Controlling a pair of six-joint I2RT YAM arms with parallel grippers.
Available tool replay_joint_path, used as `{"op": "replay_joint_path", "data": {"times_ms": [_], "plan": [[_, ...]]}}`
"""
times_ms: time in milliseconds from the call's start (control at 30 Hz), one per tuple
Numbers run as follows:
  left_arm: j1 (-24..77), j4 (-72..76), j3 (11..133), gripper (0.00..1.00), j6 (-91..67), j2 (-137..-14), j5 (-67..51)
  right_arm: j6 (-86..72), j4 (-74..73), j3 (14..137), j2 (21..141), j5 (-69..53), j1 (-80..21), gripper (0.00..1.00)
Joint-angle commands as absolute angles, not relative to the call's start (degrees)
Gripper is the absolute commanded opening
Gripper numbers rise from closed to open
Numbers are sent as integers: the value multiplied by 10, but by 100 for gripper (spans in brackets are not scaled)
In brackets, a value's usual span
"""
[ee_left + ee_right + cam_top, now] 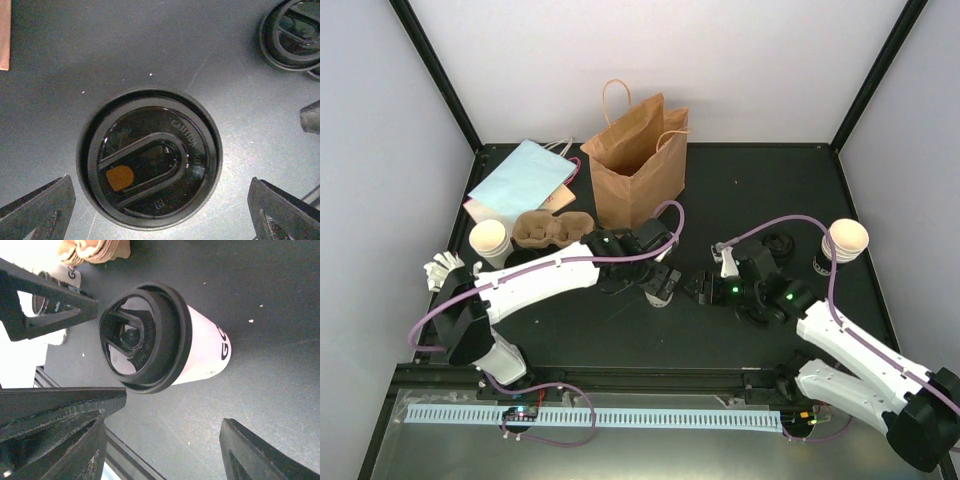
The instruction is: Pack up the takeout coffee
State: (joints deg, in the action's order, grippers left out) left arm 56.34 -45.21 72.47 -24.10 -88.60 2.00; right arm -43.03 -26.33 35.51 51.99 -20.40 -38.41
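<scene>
Packing seems barely begun: one lidded cup stands mid-tabletop, untouched between the jaws of the wide-open left gripper, with the right gripper half-open and empty beside it, while two lidless cups and the brown bag near the far edge await.

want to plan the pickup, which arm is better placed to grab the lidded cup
Probably left: the right tool flanks the lidded cup side-on; the left tool hangs open straight above the lid.
</scene>
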Motion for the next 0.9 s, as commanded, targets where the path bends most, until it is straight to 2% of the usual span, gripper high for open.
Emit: {"op": "replay_joint_path", "data": {"times_ms": [0,100,300,867], "plan": [[567,-476,758,97,-277,-899,69,-442,-217,339,524,-235,-360,63],[567,-474,759,96,-280,-899,81,-443,-207,332,532,-237,-353,61],[566,-470,765,90,-276,-912,80,-443,-202,326,539,-227,-347,59],[567,-454,784,89,-279,-955,62,-464,-147,308,562,-240,-335,55]]}}
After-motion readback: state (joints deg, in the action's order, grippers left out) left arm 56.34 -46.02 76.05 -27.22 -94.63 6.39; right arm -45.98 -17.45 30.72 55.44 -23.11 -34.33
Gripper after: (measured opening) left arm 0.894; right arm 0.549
